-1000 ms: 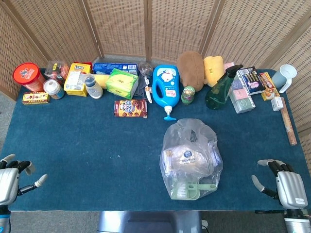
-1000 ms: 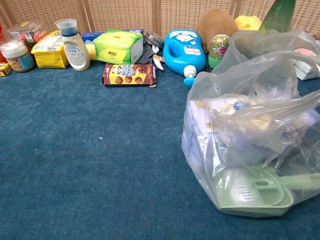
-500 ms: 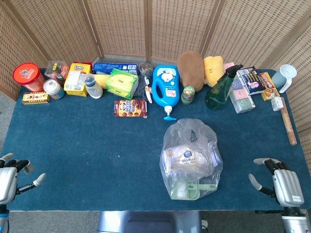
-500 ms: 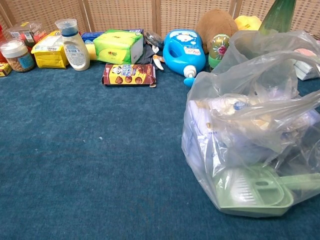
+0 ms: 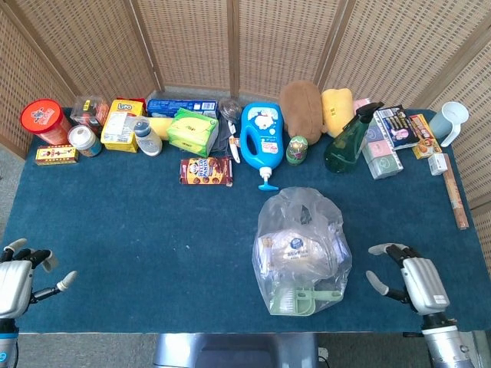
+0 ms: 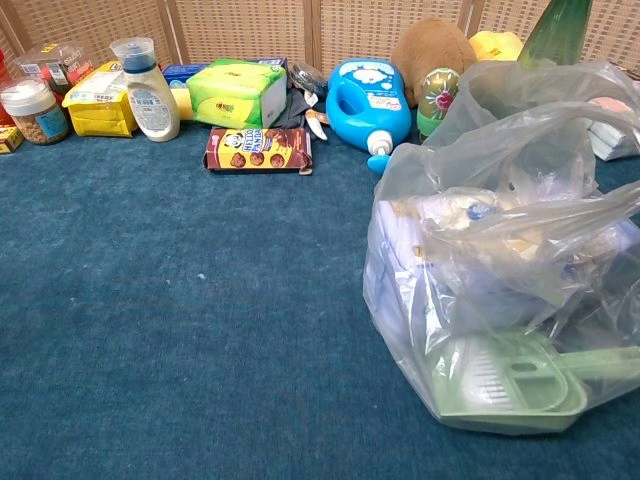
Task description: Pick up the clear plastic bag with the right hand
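Note:
The clear plastic bag (image 5: 301, 249) stands on the blue table near the front edge, right of centre, with a green scoop and white packets inside. The chest view shows the bag (image 6: 510, 260) large at the right. My right hand (image 5: 408, 280) hovers over the table to the right of the bag, apart from it, fingers spread and holding nothing. My left hand (image 5: 19, 277) sits at the front left corner, fingers apart and empty. Neither hand appears in the chest view.
A row of goods lines the back: red tin (image 5: 44, 120), yellow box (image 5: 121, 123), green tissue pack (image 5: 192, 130), blue bottle (image 5: 261, 139), brown plush (image 5: 301, 101), green spray bottle (image 5: 347, 141), cup (image 5: 450, 120). A cookie box (image 5: 205, 171) lies just in front of the row. A wicker screen stands behind.
My right hand has moved left and slightly forward over the table, closer to the bag. The left hand has barely shifted. The bag has not moved.

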Available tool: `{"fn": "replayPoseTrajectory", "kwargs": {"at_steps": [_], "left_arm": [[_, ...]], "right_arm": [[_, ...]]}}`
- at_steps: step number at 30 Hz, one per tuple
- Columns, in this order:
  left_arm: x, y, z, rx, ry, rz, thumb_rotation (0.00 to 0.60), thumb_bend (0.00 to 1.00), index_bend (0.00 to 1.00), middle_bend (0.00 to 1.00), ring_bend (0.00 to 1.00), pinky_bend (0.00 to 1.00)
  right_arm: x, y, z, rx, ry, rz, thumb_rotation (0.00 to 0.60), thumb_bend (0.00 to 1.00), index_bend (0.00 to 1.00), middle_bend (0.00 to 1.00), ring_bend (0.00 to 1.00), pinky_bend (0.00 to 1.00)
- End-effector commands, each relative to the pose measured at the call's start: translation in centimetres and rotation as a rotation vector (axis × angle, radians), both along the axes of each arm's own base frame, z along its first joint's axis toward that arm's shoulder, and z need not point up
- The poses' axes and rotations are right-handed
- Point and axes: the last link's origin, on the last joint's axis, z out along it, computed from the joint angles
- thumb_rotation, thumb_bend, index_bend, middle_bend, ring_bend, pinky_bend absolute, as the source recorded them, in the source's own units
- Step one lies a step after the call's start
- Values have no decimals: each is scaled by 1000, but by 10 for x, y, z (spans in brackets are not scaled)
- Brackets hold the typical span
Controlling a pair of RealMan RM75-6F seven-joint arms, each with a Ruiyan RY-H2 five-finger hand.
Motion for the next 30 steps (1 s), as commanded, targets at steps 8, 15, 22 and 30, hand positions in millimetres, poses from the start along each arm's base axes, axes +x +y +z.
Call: {"fn": "replayPoseTrajectory", "kwargs": {"at_steps": [8,15,22,30], "left_arm": [[-5,3,-1,-5,-6,5,0,134,547,583,435,167],[-11,2,-1,-5,-15,14,0,135,548,583,435,167],[-18,2,-6,-11,-35,22,0,134,548,583,435,167],[-29,2,-9,-12,-52,35,0,134,548,583,435,167]], "right_arm": [[25,-7,-20,72,-85,44,98,333,346,380,328,273],[44,-9,-32,132,-138,72,99,327,345,380,331,275],[67,-12,-43,198,-236,84,98,318,345,381,335,279],[93,-20,-50,255,-398,48,99,312,345,386,344,290]]}}
